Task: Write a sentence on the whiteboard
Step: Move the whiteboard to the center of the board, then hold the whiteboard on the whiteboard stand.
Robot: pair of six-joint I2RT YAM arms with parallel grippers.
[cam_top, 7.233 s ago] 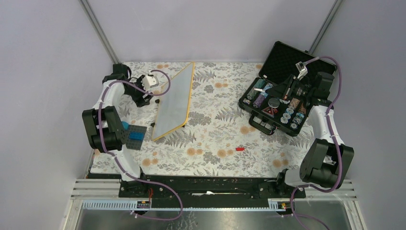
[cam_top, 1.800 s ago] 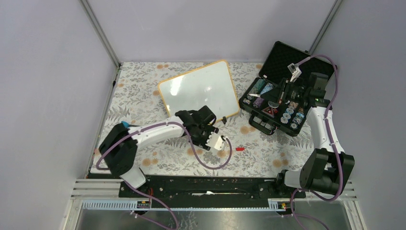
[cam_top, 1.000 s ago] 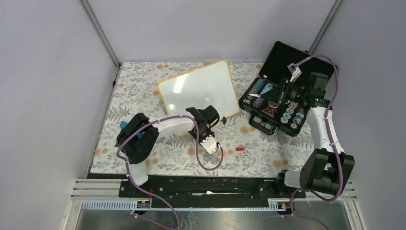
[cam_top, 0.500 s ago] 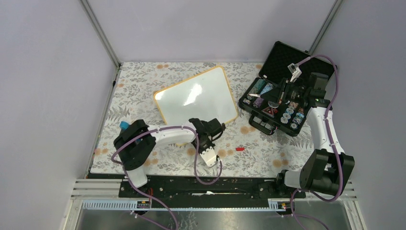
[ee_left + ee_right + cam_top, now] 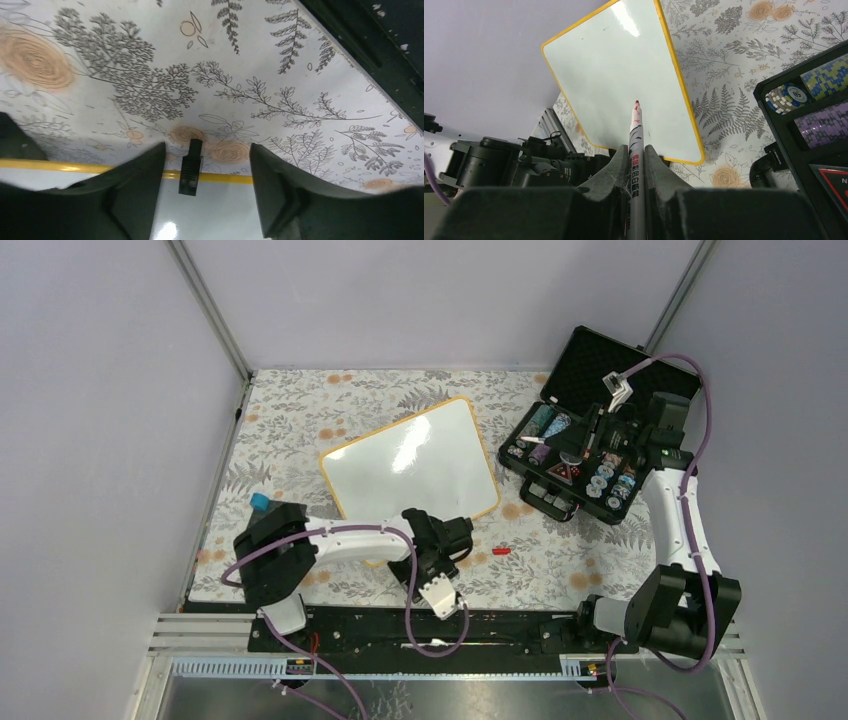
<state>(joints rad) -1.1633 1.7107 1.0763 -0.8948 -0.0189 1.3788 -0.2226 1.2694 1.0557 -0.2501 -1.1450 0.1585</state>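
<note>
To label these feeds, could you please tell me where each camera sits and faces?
Top external: overhead behind bases, facing the table; left arm, right arm show.
Left wrist: on left gripper, facing whiteboard rim; open fingers show.
Right wrist: on right gripper, its fingers clamping a marker, facing the whiteboard.
All share the whiteboard.

The whiteboard (image 5: 410,465) is gleaming glossy white inside a thin orange-yellow rim, its clip foot (image 5: 190,167) showing black. The worktop (image 5: 290,430) is showing grey ferns and peach flowers on white. The marker (image 5: 636,145) is showing a white barrel, red lettering and a red tip. The case (image 5: 590,355) is showing black.
</note>
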